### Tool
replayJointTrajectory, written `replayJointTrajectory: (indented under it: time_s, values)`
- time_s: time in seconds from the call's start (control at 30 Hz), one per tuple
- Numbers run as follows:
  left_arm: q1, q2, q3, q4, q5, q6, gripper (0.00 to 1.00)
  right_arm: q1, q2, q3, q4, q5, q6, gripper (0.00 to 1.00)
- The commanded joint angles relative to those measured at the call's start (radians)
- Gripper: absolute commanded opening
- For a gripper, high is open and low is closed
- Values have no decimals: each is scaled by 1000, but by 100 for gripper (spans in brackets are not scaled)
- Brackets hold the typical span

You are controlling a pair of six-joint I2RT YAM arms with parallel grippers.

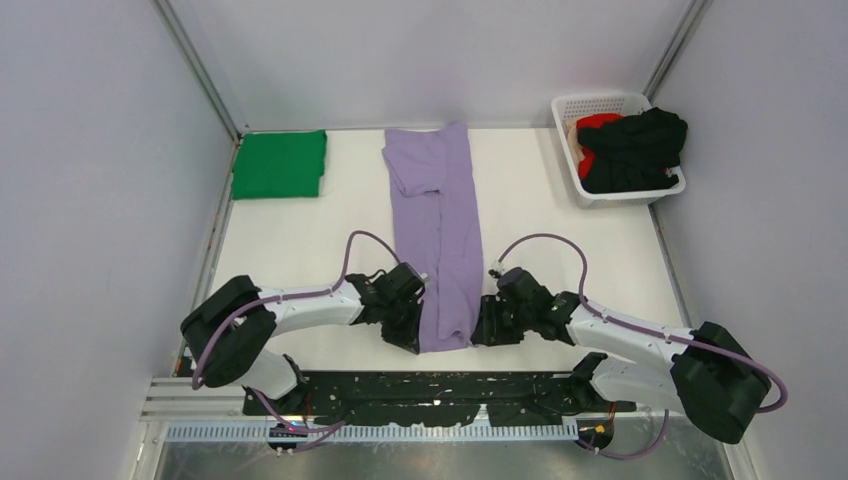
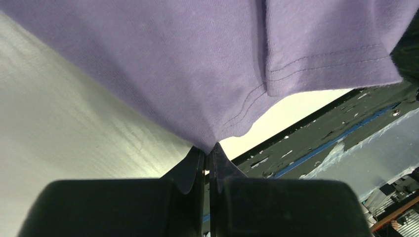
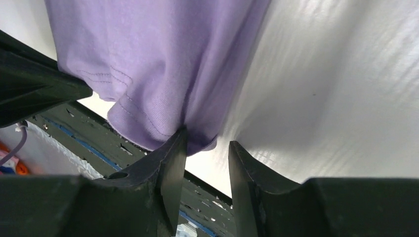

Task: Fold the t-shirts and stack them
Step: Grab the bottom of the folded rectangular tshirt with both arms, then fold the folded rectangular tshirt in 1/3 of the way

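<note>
A lavender t-shirt [image 1: 437, 230] lies on the white table as a long narrow strip, running from the back wall down to the near edge. My left gripper [image 1: 418, 335] is at its near-left corner and, in the left wrist view, the left gripper [image 2: 208, 147] is shut on a pinch of the lavender hem [image 2: 173, 59]. My right gripper [image 1: 480, 330] is at the near-right corner. In the right wrist view the right gripper [image 3: 207, 140] has its jaws apart; the lavender cloth [image 3: 148, 59] bunches against one fingertip [image 3: 179, 140] and is not clamped. A folded green t-shirt [image 1: 280, 164] lies at the back left.
A white perforated basket [image 1: 600, 100] at the back right holds a black t-shirt [image 1: 635, 148] and a red one [image 1: 597, 122]. Grey walls enclose the table on three sides. A black perforated mounting plate [image 1: 430, 395] runs along the near edge.
</note>
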Motion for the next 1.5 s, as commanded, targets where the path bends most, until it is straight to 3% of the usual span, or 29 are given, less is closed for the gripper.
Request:
replayJointTrajectory:
  time_s: [0.0, 0.3, 0.37, 0.43, 0.63, 0.8, 0.9, 1.17, 1.37, 1.47]
  values:
    - [-5, -55, -43, 4, -45, -4, 0, 59, 49, 51, -2, 41, 24, 41]
    - [-5, -93, -70, 21, -53, -7, 0, 142, 166, 113, -54, 212, 113, 29]
    - [-5, -111, -74, 3, -70, -5, 0, 145, 183, 114, -60, 226, 125, 15]
    - [-5, -138, -78, -35, -91, 0, 0, 146, 174, 113, -100, 264, 131, 6]
    - [-5, -256, -131, -127, -144, 2, 0, 146, 7, 74, -297, 329, 131, 5]
    - [-11, -314, -168, -98, -62, -7, 0, 153, -115, 20, -224, 156, 94, 5]
    - [-20, -353, -169, -103, -38, -11, 0, 164, -121, 28, -236, 123, 82, 5]
    - [-15, -370, -84, -73, -41, 5, 0, 149, -145, 155, -237, 229, 0, 5]
    - [64, -267, 84, -88, -155, 21, 0, 20, -80, 240, -154, 277, -73, 5]
    - [137, -218, 147, -85, -143, 63, 0, -21, -17, 297, -114, 313, -125, 5]
